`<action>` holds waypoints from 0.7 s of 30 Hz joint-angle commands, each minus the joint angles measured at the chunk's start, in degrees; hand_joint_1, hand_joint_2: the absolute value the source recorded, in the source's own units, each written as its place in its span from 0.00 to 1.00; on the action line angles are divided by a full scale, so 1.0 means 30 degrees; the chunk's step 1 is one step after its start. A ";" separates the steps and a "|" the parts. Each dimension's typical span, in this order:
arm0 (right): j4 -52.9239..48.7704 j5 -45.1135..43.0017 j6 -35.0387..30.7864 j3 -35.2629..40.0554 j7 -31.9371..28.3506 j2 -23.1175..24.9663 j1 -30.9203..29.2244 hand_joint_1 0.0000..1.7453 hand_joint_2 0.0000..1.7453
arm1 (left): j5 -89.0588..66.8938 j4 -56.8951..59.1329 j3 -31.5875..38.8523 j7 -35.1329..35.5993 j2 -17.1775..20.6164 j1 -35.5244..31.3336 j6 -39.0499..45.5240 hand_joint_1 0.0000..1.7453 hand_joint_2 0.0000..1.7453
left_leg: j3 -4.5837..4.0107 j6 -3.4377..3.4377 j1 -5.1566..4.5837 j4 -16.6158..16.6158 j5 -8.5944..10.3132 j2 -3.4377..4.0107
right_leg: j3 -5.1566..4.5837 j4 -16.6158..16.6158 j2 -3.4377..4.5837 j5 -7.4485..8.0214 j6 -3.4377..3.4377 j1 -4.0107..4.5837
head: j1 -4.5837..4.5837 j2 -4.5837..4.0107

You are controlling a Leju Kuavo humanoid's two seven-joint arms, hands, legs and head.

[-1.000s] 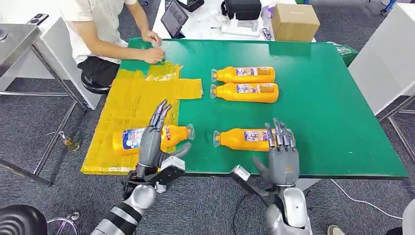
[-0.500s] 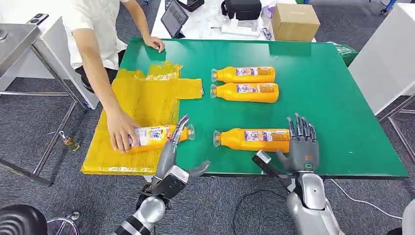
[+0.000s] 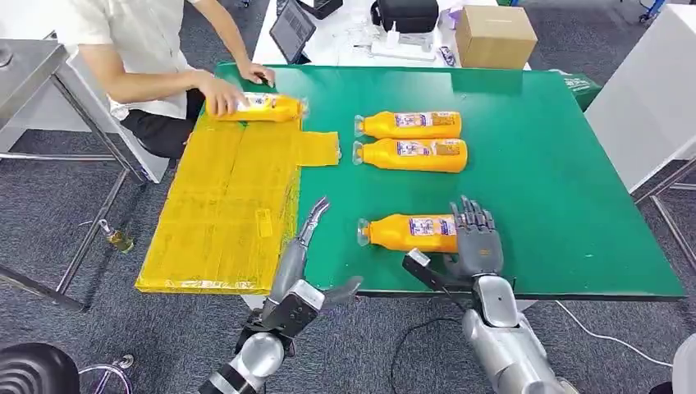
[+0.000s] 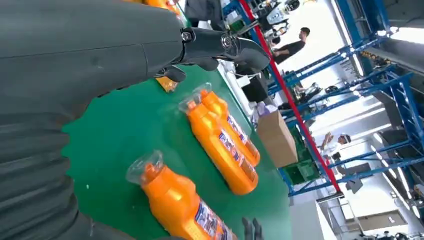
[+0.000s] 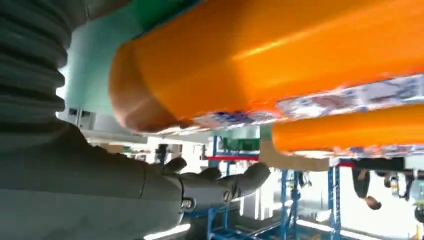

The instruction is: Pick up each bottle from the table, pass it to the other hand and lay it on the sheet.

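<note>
A person's hand (image 3: 220, 96) carries off the delivered orange plastic bottle (image 3: 267, 107), while the robot's right hand (image 3: 476, 244), fingers apart, closes in on the next orange plastic bottle (image 3: 406, 232) on the green desk (image 3: 558, 197); left hand (image 3: 299, 258) hangs spread, empty.

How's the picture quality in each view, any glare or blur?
Head view: sharp, evenly lit, soft shadows under the bottles. Left wrist view: the hand is fairly sharp, and the windows behind are blown out white. Right wrist view: the near bottle is soft, with a bright background.

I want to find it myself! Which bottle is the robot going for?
Look at the green table. Three orange bottles lie on it: two side by side farther back, one alone near the front edge. It's that lone bottle, the only one with the right hand at its base.
</note>
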 commanded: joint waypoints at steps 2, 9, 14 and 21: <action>0.3916 -0.0294 0.1159 0.1619 0.0595 0.0069 -0.1327 0.00 1.00 | -0.0004 0.1388 -0.0869 0.0312 0.0159 -0.0938 0.0043 0.00 1.00 | 0.0077 0.0016 0.0008 -0.0016 -0.0013 0.0008 | 0.0078 -0.0025 -0.0012 -0.0009 -0.0043 0.0020 | 0.0000 0.0000; 0.4036 -0.0437 0.2402 0.1865 0.1114 -0.0123 -0.1490 0.29 1.00 | 0.0004 0.1209 -0.0926 0.0422 0.0249 -0.0894 0.0026 0.00 1.00 | 0.0195 0.0036 0.0012 -0.0028 -0.0030 0.0023 | 0.0179 -0.0044 -0.0030 -0.0022 -0.0089 0.0036 | 0.0000 0.0000; 0.3757 -0.0306 0.3572 0.2186 0.2706 -0.0085 -0.1501 1.00 1.00 | -0.0052 0.0996 -0.0917 0.0705 0.0291 -0.0862 -0.0039 0.00 1.00 | 0.0168 0.0030 0.0007 -0.0028 -0.0008 0.0011 | 0.0154 -0.0042 -0.0037 -0.0007 -0.0064 0.0024 | 0.0007 0.0000; 0.1447 -1.0162 0.8099 -0.1288 -0.4245 0.0909 -0.0369 0.99 1.00 | 0.0140 0.0584 -0.0844 0.0645 0.0679 -0.0818 -0.0346 0.00 1.00 | 0.0211 0.0025 0.0015 -0.0036 -0.0005 -0.0031 | 0.0217 -0.0051 -0.0063 -0.0019 -0.0061 0.0030 | 0.0007 0.0000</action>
